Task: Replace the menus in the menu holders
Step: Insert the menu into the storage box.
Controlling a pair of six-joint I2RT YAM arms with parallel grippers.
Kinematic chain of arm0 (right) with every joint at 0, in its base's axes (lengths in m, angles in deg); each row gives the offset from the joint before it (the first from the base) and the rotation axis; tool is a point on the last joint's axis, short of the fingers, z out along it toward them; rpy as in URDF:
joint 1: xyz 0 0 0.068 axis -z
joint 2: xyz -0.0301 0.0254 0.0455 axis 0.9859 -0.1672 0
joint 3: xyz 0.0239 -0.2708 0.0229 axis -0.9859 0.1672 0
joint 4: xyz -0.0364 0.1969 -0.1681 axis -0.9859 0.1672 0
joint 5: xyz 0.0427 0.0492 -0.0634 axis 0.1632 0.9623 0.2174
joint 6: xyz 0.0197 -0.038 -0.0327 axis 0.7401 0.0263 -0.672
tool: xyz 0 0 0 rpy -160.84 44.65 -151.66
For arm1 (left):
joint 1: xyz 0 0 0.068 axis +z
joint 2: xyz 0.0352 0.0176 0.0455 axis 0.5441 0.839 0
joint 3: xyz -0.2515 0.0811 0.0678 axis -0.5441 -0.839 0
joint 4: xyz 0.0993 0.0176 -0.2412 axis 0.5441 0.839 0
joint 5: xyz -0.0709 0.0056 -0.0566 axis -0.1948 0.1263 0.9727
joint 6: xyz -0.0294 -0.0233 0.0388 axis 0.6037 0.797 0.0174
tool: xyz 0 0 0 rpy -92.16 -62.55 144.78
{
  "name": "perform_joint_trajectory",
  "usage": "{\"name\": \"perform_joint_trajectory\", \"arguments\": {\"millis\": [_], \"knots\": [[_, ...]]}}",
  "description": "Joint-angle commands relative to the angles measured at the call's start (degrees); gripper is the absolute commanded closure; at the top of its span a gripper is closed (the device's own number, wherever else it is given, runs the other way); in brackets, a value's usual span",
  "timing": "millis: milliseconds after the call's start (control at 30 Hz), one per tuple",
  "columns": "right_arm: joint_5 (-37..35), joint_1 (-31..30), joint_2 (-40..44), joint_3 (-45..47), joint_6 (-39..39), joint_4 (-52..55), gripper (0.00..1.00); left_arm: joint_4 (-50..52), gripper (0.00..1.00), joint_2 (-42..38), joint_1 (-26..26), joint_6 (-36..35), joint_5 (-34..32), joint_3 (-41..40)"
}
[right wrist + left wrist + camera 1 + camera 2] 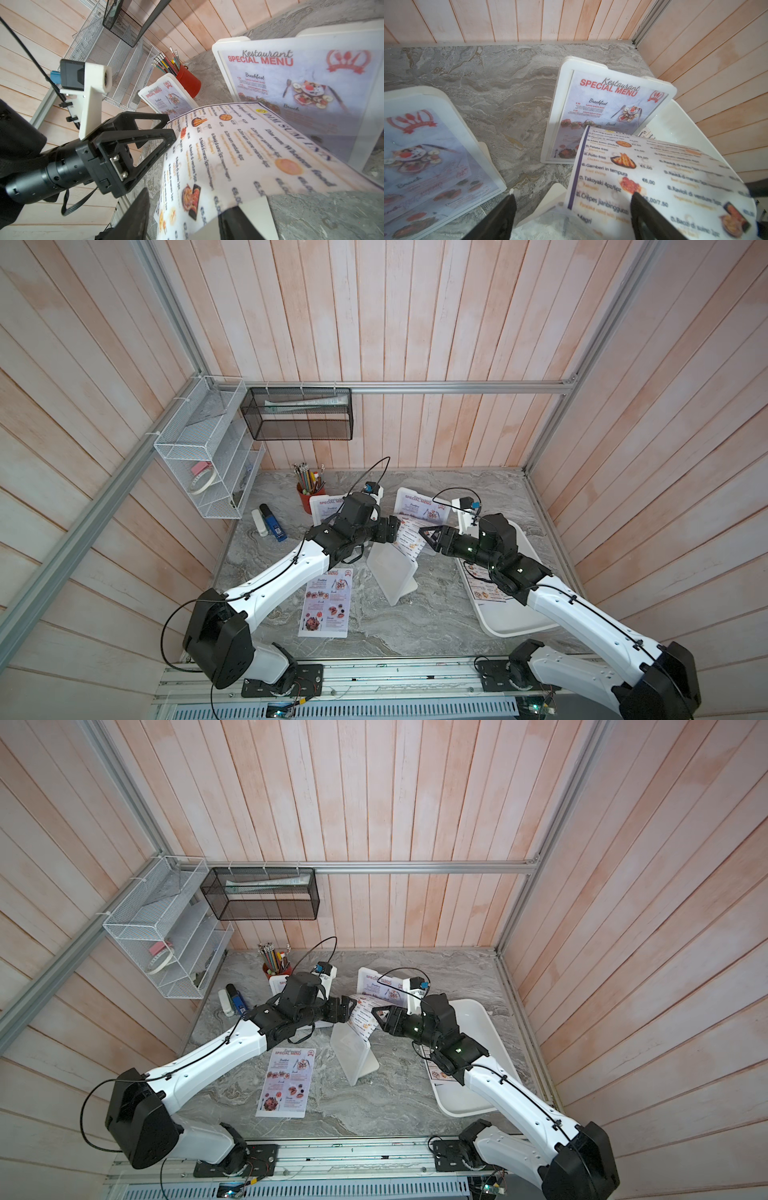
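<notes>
Landmark: middle menu holder (392, 572), standing mid-table.
Dim Sum Inn menu (239, 158): lower edge inside that holder's top, the rest sticking up and curling.
My left gripper (573, 195): at the holder's top, jaws wide apart, gripping nothing.
My right gripper (185, 201): opposite, jaws apart around the sheet, not pinching.
Special Menu holders (419, 506): two behind it, filled.
Loose Special Menu (326, 601): flat, left of it.
Tray (511, 622): right of it.
</notes>
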Motion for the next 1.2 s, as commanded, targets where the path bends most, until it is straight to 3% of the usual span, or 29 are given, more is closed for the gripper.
{"name": "perform_joint_trajectory", "arguments": {"millis": [0,1167], "knots": [[1.29,1.03,-0.34,1.27,1.61,-2.86,0.44,0.29,0.12,-1.47,-0.21,-1.39,-0.50,-1.14],[4.23,6.71,-7.28,2.49,4.56,-13.44,0.33,0.81,0.13,-2.19,-0.35,-1.66,-0.58,-1.08]]}}
